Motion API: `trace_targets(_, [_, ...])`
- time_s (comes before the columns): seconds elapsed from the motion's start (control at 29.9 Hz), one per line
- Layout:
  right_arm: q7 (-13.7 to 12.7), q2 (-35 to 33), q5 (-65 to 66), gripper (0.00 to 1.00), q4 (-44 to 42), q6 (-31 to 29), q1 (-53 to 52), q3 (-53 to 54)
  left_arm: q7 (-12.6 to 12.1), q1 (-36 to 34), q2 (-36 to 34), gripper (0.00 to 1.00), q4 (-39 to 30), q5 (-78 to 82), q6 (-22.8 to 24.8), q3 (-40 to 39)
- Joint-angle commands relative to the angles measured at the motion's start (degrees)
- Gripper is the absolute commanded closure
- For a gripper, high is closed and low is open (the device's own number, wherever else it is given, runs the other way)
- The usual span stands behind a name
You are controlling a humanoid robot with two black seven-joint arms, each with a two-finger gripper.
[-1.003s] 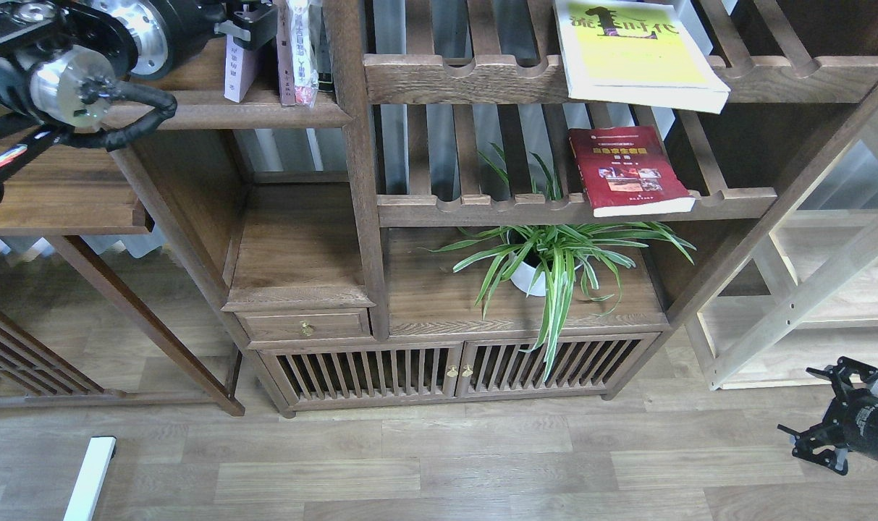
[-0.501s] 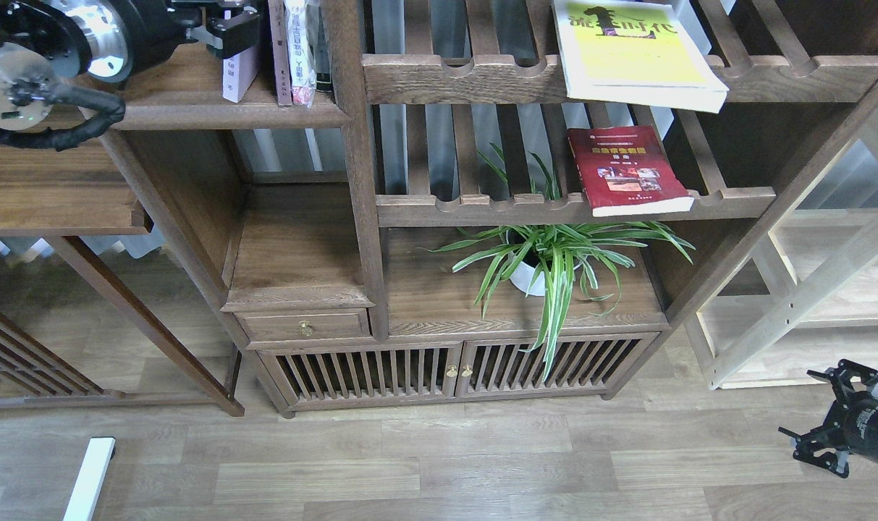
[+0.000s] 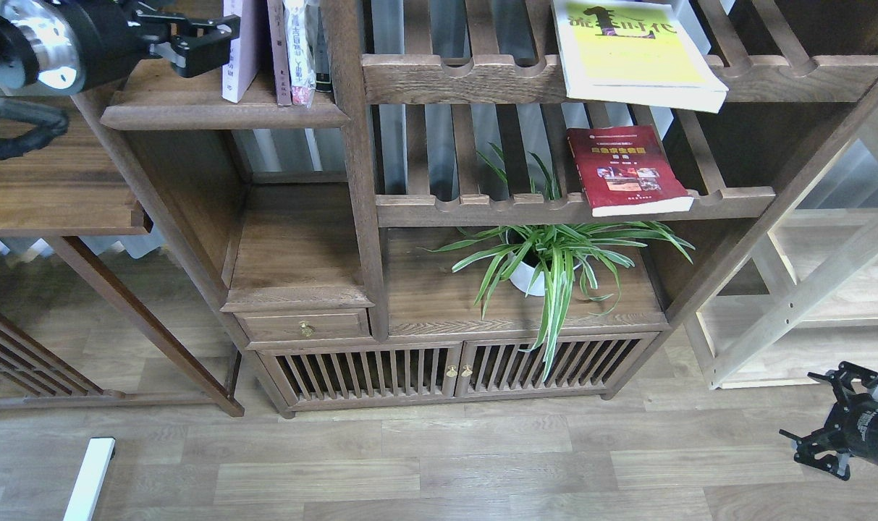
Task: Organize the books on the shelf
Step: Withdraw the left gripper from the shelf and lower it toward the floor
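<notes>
Pale lavender book is standing upright on the dark wood shelf, spine facing outward, long axis vertical, as the left gripper is hovering just beside it, fingers spread.

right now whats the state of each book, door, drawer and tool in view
lavender book: upright on the solid shelf, first in the row
yellow book: flat on the top slatted rack, corner overhanging
red book: flat on the lower slatted rack
drawer: shut
cabinet doors: shut
left tool: open, beside the lavender book
right tool: low, empty, open
</notes>
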State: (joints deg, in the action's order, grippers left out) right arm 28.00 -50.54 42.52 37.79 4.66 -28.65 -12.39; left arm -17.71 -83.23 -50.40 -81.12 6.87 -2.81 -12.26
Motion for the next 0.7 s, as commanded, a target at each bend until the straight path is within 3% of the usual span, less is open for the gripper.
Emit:
trace_targets(0.0, [0.0,0.0,0.0,0.0,0.0,0.0,0.0,0.0,-0.1,0.2,-3.1,0.14,-3.0,-1.0,0.7,0.5])
trace_targets(0.33, [0.0,0.1,0.0,0.0,-0.1,0.0,0.1,0.0,0.0,3.7,-14.2,0.14,-11.8,-2.0,4.7,2.8])
trace_targets(0.53, [0.0,0.0,0.0,0.0,-0.1,0.0,0.1,0.0,1.5,10.7,-19.2,0.14,-13.9,-2.0,9.9,3.7])
trace_targets(0.67, [0.0,0.0,-0.1,0.0,0.4,0.0,-0.3,0.2,3.7,16.9,-20.1,0.14,-14.0,-1.5,12.0,3.9])
